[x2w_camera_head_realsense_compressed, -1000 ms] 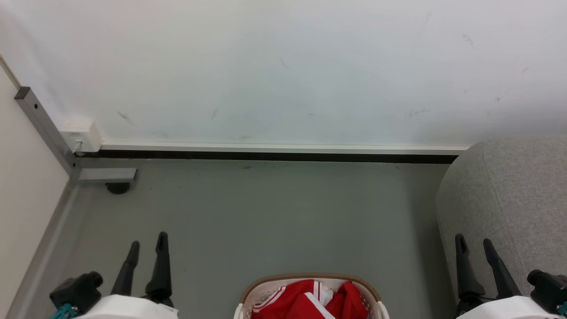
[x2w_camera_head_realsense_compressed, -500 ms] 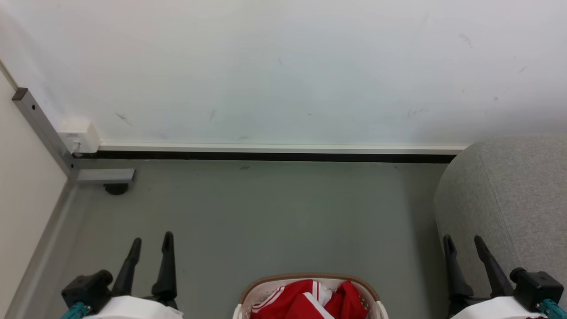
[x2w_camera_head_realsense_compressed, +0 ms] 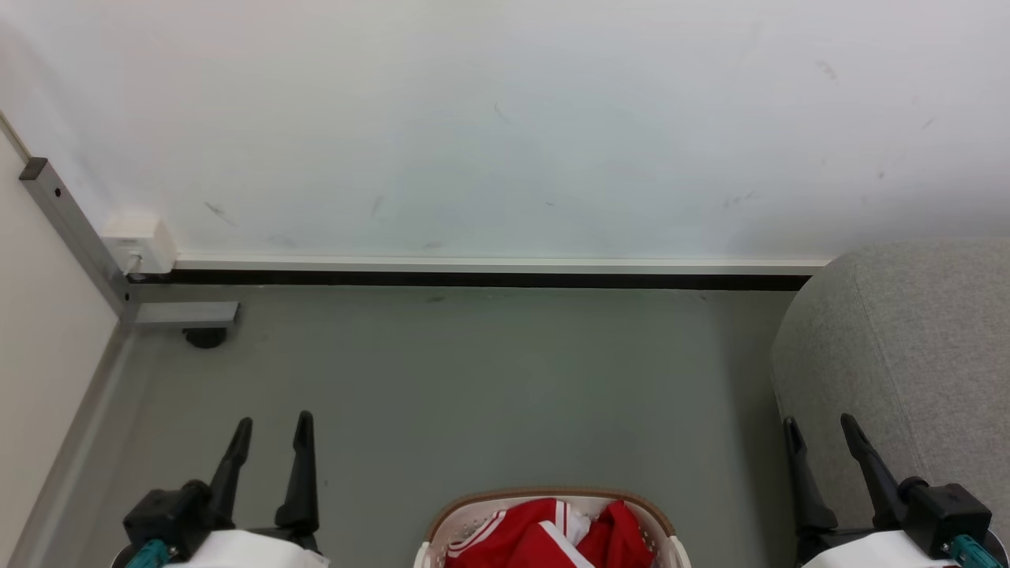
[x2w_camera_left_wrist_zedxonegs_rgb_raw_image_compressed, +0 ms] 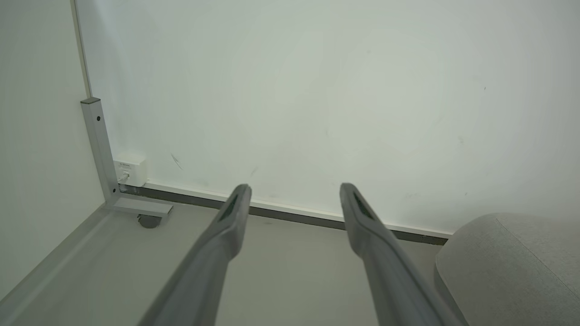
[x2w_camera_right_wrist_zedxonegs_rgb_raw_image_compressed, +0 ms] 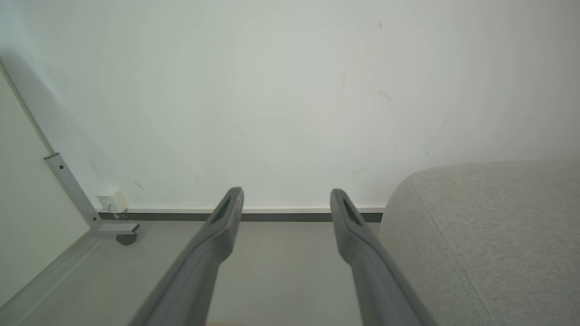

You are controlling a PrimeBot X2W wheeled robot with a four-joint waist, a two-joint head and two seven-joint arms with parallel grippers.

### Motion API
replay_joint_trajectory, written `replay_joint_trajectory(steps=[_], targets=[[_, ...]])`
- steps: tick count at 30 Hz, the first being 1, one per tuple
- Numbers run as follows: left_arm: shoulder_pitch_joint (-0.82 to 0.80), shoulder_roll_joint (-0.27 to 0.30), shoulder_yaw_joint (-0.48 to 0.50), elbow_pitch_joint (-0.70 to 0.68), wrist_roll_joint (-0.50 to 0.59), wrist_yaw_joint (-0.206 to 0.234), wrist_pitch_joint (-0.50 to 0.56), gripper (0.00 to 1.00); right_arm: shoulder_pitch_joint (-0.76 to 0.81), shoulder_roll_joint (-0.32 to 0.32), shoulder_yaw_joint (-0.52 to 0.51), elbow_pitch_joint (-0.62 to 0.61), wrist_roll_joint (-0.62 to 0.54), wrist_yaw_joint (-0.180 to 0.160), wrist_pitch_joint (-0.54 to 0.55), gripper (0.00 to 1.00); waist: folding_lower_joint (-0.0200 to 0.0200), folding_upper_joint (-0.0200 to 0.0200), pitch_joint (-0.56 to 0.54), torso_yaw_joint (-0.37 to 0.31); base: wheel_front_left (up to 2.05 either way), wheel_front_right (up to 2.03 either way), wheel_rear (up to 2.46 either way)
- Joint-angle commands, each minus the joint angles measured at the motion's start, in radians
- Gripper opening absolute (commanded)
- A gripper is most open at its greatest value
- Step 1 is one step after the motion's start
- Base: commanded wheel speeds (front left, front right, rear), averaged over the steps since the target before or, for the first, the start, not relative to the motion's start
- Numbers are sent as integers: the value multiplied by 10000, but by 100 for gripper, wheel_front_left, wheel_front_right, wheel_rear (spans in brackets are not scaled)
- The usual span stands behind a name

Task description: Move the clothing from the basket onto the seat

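An oval white perforated plastic laundry basket with a brown rim (x2w_camera_head_realsense_compressed: pixel 467 522) stands on the floor between the two grippers, nearer the robot than either pair of fingertips. In it lies the clothing (x2w_camera_head_realsense_compressed: pixel 544 536): soft red sports garments with white stripes, bunched together and reaching about to the rim.

The left gripper (x2w_camera_head_realsense_compressed: pixel 273 424) is to the left of the basket, its two long dark fingers spread apart with nothing between them. The right gripper (x2w_camera_head_realsense_compressed: pixel 817 422) is to the basket's right, fingers likewise apart and empty.

The rounded corner of the large light grey fabric sofa seat (x2w_camera_head_realsense_compressed: pixel 907 339) rises just beside the right gripper, on its outer side and ahead of it.

Ahead of both grippers the smooth grey floor (x2w_camera_head_realsense_compressed: pixel 505 379) runs open up to a white skirting strip (x2w_camera_head_realsense_compressed: pixel 489 263) at the foot of the scuffed white wall (x2w_camera_head_realsense_compressed: pixel 505 118). On the left gripper's outer side a pale partition panel (x2w_camera_head_realsense_compressed: pixel 35 355) closes the space. Its grey metal post (x2w_camera_head_realsense_compressed: pixel 71 229) meets the wall ahead-left, beside a small white socket box (x2w_camera_head_realsense_compressed: pixel 142 241).
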Motion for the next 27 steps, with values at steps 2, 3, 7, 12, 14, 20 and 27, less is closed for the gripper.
replay_joint_trajectory(steps=[2,3,7,12,14,20,27], targets=[[-17,31,20,-62,243,-51,-103,100,-116,-98,12,-102,-304,9,-101,100,0,0,-1,-7,0,0,0],[-17,12,33,-77,287,-65,-122,100,-104,-98,-1,-117,-335,9,-126,100,0,0,-2,-11,0,0,0],[-21,-42,117,-73,479,-171,-212,100,-81,-99,-34,-161,-558,9,-207,100,0,0,1,-25,0,0,0],[-37,-118,220,-57,805,-290,-330,100,-28,-102,-34,-214,-941,10,-329,100,0,0,-8,-36,0,0,0],[-44,-139,248,-49,934,-323,-382,100,-12,-102,-21,-232,-994,10,-354,100,0,0,-12,-36,0,0,0],[-65,-194,296,-32,1337,-396,-464,100,0,-105,14,-249,-1373,10,-463,100,0,0,-20,-36,0,0,0],[-58,-229,336,-69,1867,-471,-597,100,-64,-106,62,-257,-1785,9,-600,100,0,0,-26,-58,0,0,0]])
